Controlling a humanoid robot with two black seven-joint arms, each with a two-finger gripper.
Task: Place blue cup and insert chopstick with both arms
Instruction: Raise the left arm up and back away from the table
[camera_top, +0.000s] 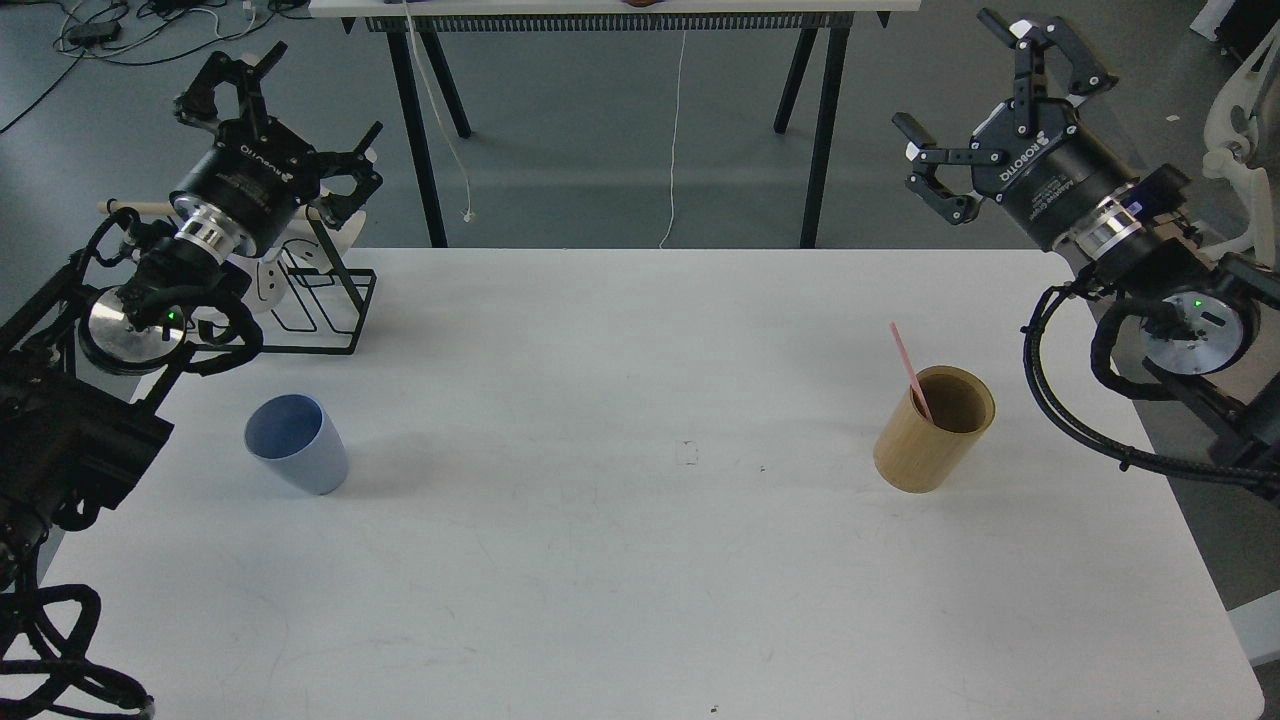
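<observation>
So the white worktop (640, 560) takes up most of the view and honestly nothing looks started yet. Both black arms are parked high and wide: the left arm (120, 330) comes in over the left edge and angles up toward the far left corner, the right arm (1170, 310) does the mirror thing over the right edge. Next down in size, there's a black wire rack (320, 300) at the far left corner with a white mug (290, 265) on it and a pale wooden rod (135, 207) poking out behind the left arm. The tan bamboo holder (935, 430) stands toward the right edge, well clear of everything else. The blue cup (297, 442) is upright near the left edge, untouched, sitting just below the left arm. The left tool (275, 110) has its fingers spread and holds nothing; the right tool (990, 110) is likewise splayed wide and empty, up off the worktop beyond its far right corner. Smallest bit: the pink chopstick (909, 368) is leaning inside the bamboo holder, top end sticking out. So I'd say everything's left to do: grab the cup, place it, pull the chopstick and drop it in.
</observation>
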